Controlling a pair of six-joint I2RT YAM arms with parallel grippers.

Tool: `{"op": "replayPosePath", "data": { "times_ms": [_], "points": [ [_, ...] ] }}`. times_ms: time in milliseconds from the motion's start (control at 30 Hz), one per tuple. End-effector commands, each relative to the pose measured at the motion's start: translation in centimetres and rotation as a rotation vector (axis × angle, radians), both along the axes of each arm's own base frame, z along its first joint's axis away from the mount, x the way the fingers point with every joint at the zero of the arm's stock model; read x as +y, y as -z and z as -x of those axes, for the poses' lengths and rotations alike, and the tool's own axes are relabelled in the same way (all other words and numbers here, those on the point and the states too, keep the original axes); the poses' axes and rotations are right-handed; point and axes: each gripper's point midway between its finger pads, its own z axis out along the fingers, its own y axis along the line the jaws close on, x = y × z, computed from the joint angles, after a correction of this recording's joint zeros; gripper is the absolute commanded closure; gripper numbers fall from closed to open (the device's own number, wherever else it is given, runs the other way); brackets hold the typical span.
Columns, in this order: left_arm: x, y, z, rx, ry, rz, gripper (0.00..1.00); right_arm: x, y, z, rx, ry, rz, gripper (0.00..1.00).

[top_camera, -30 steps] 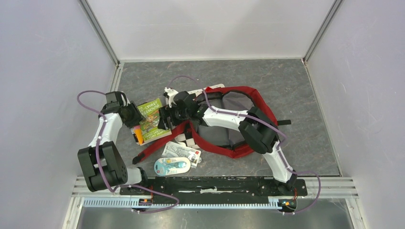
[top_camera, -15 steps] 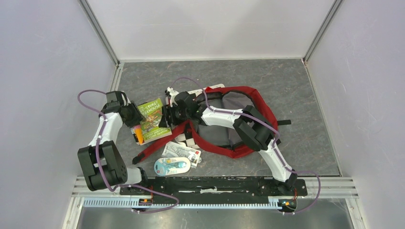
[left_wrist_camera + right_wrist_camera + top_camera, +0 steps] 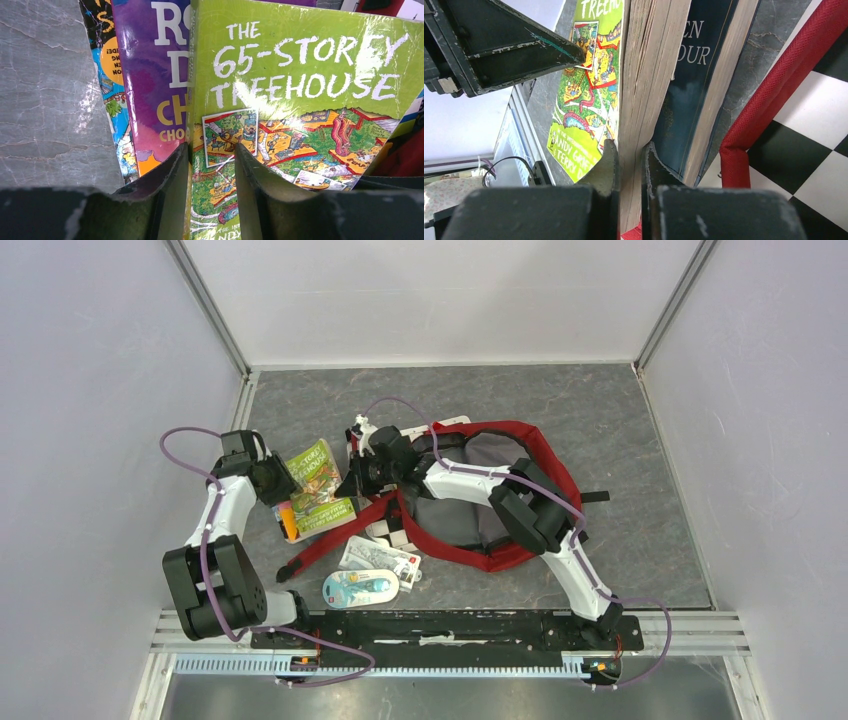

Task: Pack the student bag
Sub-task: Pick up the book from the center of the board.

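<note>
Our left gripper [image 3: 210, 165] is over the green book [image 3: 300, 90] at its near edge; our right gripper [image 3: 629, 165] clamps its page block. The bag [image 3: 520, 440] lies open to the right: soft, floppy, best held by its stiffer rim.

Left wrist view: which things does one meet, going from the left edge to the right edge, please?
Bare grey table → blue and orange book edge → purple book → green Treehouse book, lying under the left gripper fingers.
</note>
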Motion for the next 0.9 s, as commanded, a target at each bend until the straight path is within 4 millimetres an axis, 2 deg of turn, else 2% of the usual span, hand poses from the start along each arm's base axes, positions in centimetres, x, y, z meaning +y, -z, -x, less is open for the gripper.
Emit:
{"op": "replayPosePath", "data": {
  "times_ms": [0, 233, 433, 700, 767, 800, 867],
  "points": [
    [-2.0, 0.2, 0.3, 0.011, 0.088, 0.064, 0.58, 3.1, -3.2, 1.3, -0.048, -0.065, -0.137, 0.99],
    [-2.0, 0.5, 0.4, 0.025, 0.101, 0.065, 0.60, 2.8, 0.7, 1.5, -0.002, -0.061, -0.077, 0.76],
    [-2.2, 0.6, 0.3, 0.027, 0.107, 0.077, 0.60, 3.2, 1.7, 1.7, 0.013, -0.071, -0.080, 0.60],
    [-2.6, 0.6, 0.3, 0.025, 0.117, 0.100, 0.61, 4.0, 2.5, 2.2, 0.033, -0.096, -0.098, 0.46],
    [-2.8, 0.6, 0.3, 0.022, 0.120, 0.108, 0.61, 4.4, 2.1, 2.4, 0.032, -0.111, -0.116, 0.45],
    [-2.9, 0.7, 0.3, 0.023, 0.122, 0.111, 0.61, 4.5, 1.8, 2.4, 0.029, -0.115, -0.122, 0.50],
    [-2.9, 0.5, 0.3, 0.017, 0.124, 0.110, 0.61, 4.6, 1.1, 2.3, 0.015, -0.114, -0.130, 0.64]
  ]
}}
